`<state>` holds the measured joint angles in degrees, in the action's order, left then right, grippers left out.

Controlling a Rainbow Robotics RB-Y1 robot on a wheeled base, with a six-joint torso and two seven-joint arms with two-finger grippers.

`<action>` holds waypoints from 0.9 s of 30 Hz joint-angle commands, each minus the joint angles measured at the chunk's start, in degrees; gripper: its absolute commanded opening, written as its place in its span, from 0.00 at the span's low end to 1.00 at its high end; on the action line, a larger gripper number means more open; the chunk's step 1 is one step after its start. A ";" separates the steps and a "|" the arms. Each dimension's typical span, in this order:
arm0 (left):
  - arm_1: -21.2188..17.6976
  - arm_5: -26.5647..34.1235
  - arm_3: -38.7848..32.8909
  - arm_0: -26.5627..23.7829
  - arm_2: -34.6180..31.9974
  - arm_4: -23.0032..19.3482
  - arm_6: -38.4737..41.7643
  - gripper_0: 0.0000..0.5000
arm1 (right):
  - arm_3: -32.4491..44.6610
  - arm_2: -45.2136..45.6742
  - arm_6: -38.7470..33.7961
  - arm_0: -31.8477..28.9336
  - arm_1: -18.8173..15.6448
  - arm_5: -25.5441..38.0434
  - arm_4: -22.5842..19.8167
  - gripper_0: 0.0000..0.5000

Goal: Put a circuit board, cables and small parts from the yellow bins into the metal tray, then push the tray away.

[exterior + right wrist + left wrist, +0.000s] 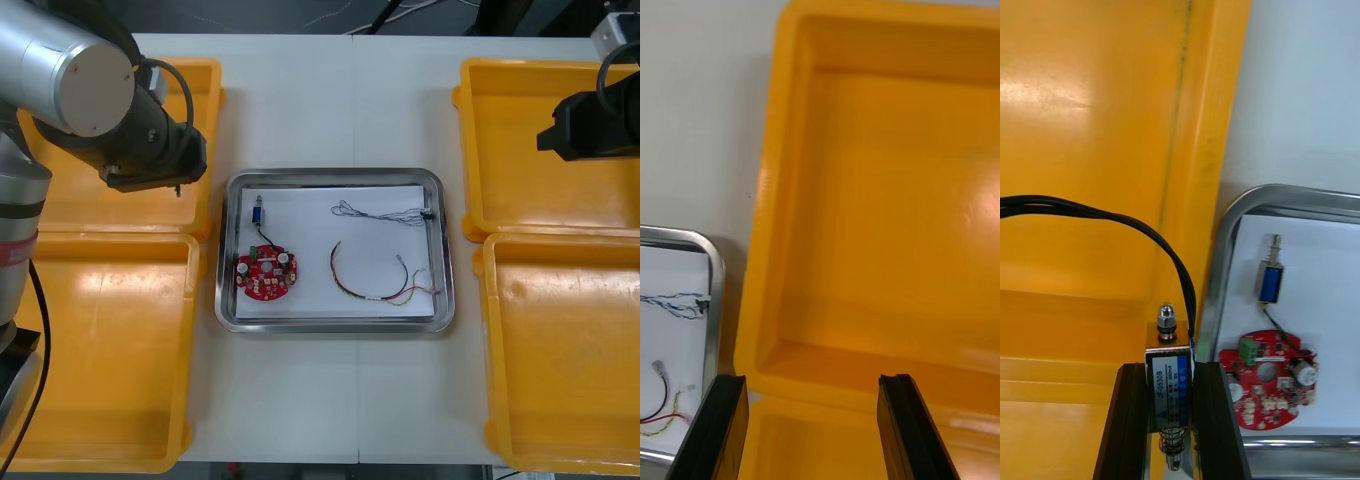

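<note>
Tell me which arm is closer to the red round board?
Left. The left gripper hangs beside the tray's left edge, near the circuit board; the right gripper is over the far right bin.

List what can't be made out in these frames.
- Front view: left end effector, shut on a small metal part over the far left yellow bin, hidden under its own wrist.
- Front view: right end effector, open over the far right yellow bin, fingers hidden by its dark housing.
- Left wrist view: some fine print on the part's label, too small to read.
- Right wrist view: metal tray, cut off by the picture edge.
</note>
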<state>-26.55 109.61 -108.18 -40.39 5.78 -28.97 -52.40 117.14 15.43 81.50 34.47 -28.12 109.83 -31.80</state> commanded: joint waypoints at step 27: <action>10.29 -2.39 17.83 -11.90 13.03 8.23 7.22 0.00 | 13.55 9.18 -7.67 -21.81 -6.95 0.17 -3.97 1.00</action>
<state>-18.39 108.98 -91.30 -48.99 17.15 -21.65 -51.46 128.09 22.56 75.55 15.13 -32.97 109.83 -34.99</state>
